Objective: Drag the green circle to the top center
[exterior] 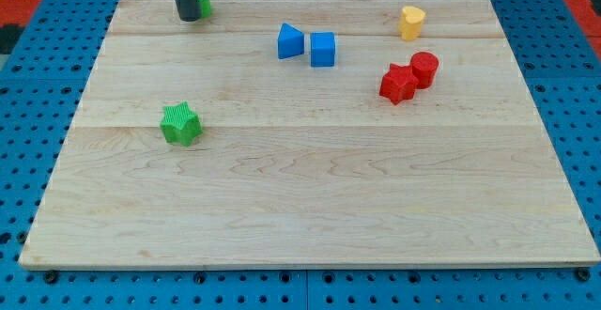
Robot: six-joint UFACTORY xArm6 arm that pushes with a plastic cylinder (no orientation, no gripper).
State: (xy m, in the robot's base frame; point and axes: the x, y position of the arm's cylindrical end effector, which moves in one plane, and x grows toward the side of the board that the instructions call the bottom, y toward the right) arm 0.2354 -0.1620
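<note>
One wooden board (310, 207), blue pegboard (582, 113) around

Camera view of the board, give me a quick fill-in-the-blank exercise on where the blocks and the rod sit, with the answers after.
1. My tip stands against the ____ circle near the view's top left.
2. The two blue blocks lie ____ each other.
3. The red cylinder touches the red ____.
4. The green star lies toward the view's ____ side of the wooden board.

Missing words: green; beside; star; left
</note>
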